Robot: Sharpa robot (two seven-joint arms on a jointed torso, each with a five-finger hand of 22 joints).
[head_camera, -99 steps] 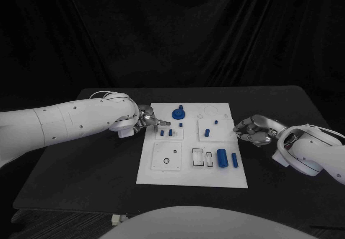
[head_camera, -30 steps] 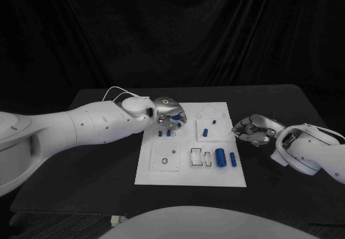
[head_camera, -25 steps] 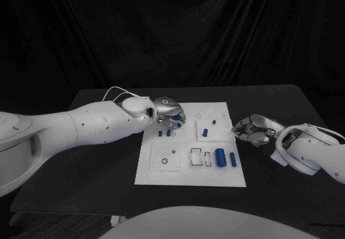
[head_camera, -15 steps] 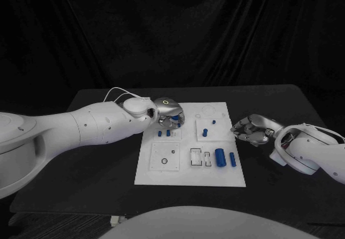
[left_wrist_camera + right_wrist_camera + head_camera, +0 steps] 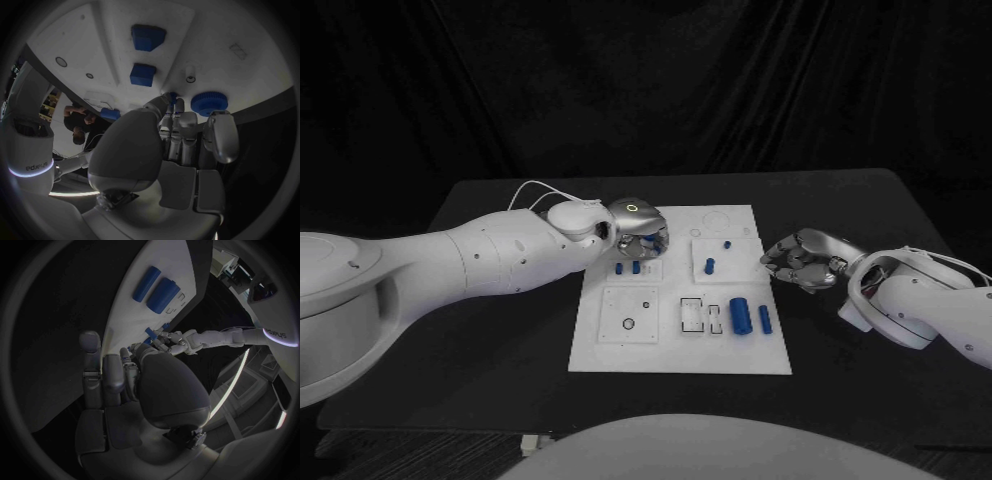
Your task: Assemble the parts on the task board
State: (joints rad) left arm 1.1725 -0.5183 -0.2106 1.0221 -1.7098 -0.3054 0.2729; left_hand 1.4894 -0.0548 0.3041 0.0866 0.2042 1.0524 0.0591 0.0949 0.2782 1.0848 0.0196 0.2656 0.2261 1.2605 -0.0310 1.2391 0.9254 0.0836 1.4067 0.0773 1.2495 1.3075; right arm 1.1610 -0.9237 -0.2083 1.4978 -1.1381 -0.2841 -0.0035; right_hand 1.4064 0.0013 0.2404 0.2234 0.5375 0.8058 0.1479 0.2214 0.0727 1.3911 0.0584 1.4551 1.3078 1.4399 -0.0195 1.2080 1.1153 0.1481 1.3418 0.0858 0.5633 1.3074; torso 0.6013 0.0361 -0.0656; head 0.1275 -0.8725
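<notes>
Two hands in frame. Left hand (image 5: 638, 231) over task board (image 5: 681, 355) at its 11 o'clock corner, fingers curled down about small blue part (image 5: 172, 97); grip itself not resolvable, cannot tell whether held. Blue gear (image 5: 209, 103) just beside fingertips. Right hand (image 5: 802, 260) off board's 3 o'clock edge, fingers curled in, holding nothing.

Judgement: picking-up step. Keep part upright, lift straight up, no twist; right hand stay clear.

Hidden: socket under left palm, part's lower end.
</notes>
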